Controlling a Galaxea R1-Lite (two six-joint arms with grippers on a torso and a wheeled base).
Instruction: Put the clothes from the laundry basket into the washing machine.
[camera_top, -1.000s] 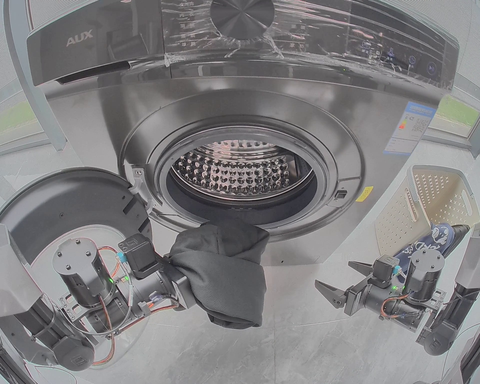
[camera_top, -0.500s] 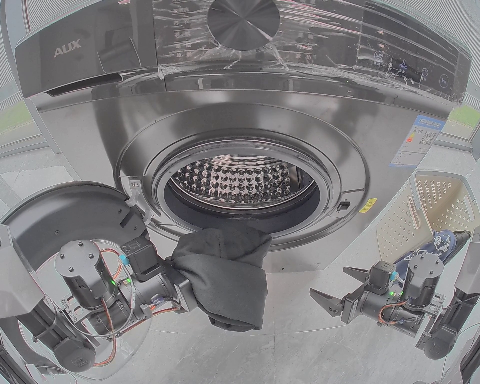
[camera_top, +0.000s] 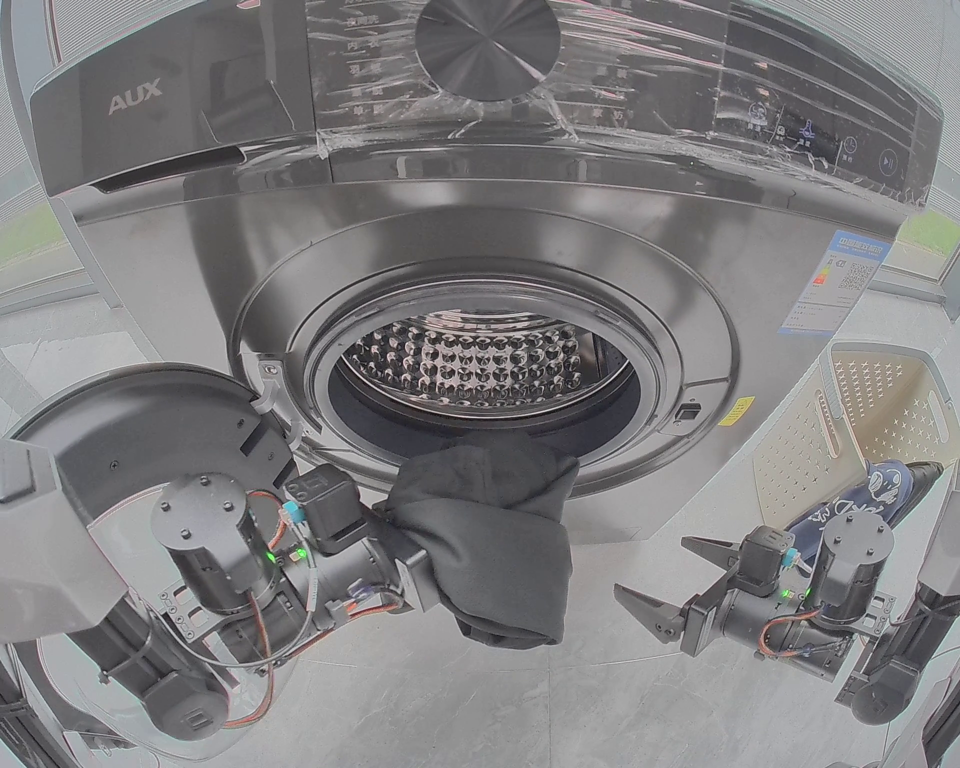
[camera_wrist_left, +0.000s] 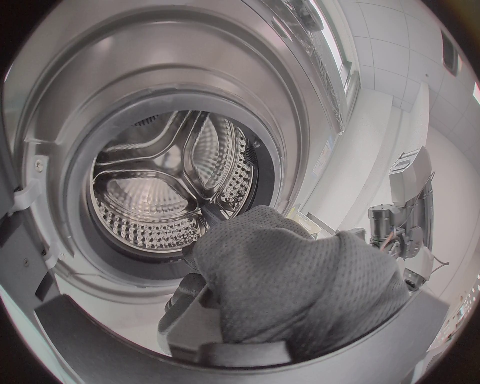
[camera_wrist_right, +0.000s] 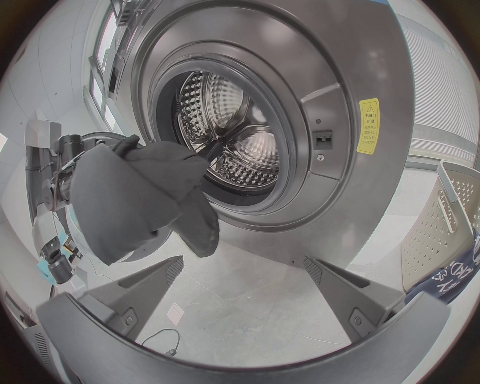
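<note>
**Dark garment carried up to the washing machine's mouth**

A dark garment hangs bunched from the left gripper. The gripper's jaws are pinching it beneath the draped cloth. The garment's top fold overlaps the lower rim of the washing machine opening, at 6 o'clock of the round mouth. The rest droops below, over the floor.

Half a second ago the bundle sat nearer 7 o'clock. The left arm has since carried it across toward the mouth. By my reading the garment is at the threshold but not inside, and it needs a further push over the rim before release.

The studded steel drum shows just behind the fold. The door stands swung open at 8 o'clock of the mouth.

At 4 o'clock of the scene the right gripper hovers above the floor, jaws spread and holding nothing, much where it was. Behind it, at 3 o'clock, the laundry basket holds a blue patterned garment that is yet to be loaded.
</note>
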